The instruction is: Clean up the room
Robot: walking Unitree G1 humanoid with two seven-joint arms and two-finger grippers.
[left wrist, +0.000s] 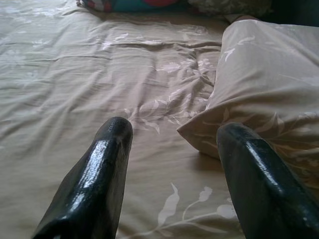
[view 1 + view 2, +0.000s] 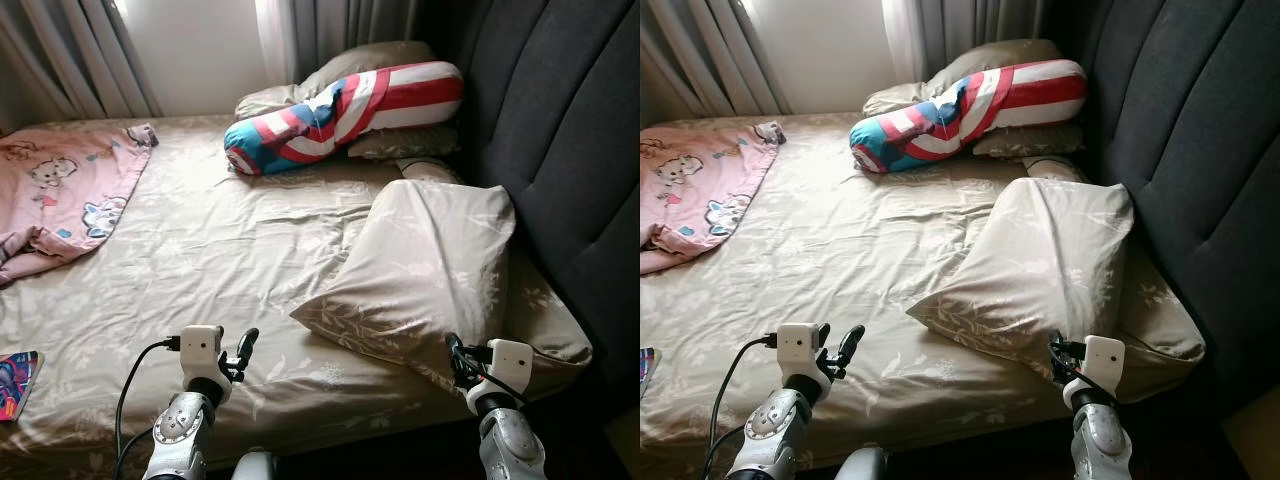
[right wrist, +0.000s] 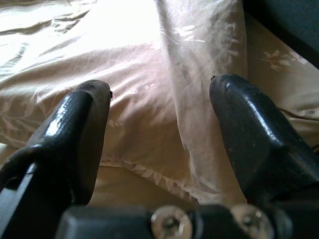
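Note:
A beige floral pillow (image 2: 430, 270) lies askew on the right side of the bed, by the dark headboard (image 2: 560, 130). My right gripper (image 2: 455, 355) hovers open at the pillow's near edge; in the right wrist view the pillow (image 3: 149, 114) sits just beyond the spread fingers (image 3: 79, 114). My left gripper (image 2: 245, 350) is open over the beige sheet (image 2: 220, 260) near the bed's front edge, to the left of the pillow's corner (image 1: 269, 74). A red, white and blue bolster (image 2: 340, 115) rests on two pillows at the head. A crumpled pink cartoon blanket (image 2: 60, 190) lies at the far left.
A colourful book (image 2: 18, 380) lies at the bed's front left corner. Grey curtains (image 2: 80, 50) hang behind the bed. The padded headboard runs along the right side. The sheet between blanket and pillow is wrinkled.

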